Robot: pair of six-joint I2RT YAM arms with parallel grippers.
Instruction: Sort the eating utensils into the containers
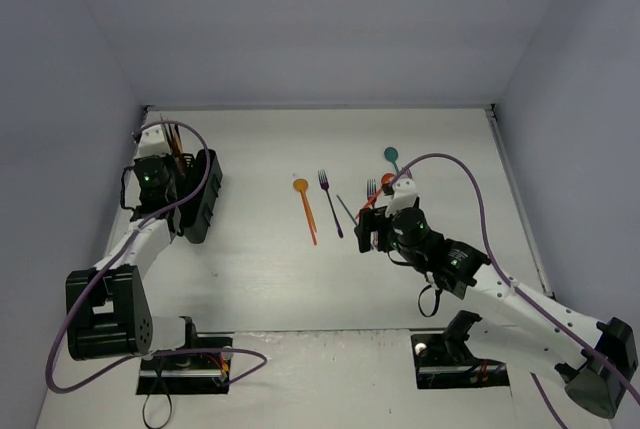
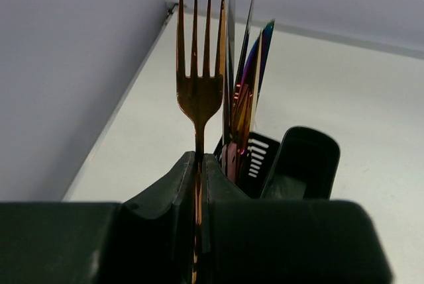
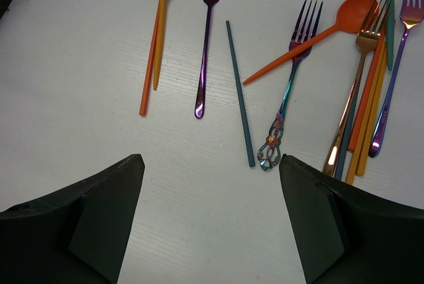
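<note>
done: few utensils upright in caddy just beyond left gripper | held: copper fork clamped there, tines up, not yet in | right gripper: jaws apart, empty | left: roughly ten loose pieces on table just ahead of it

The left arm reached forward along the left side, and the left fingers were pinched tight on the handle of a copper fork. The right arm stretched toward the middle, wrist tipped downward, the right fingers spread wide, holding nothing.
</note>
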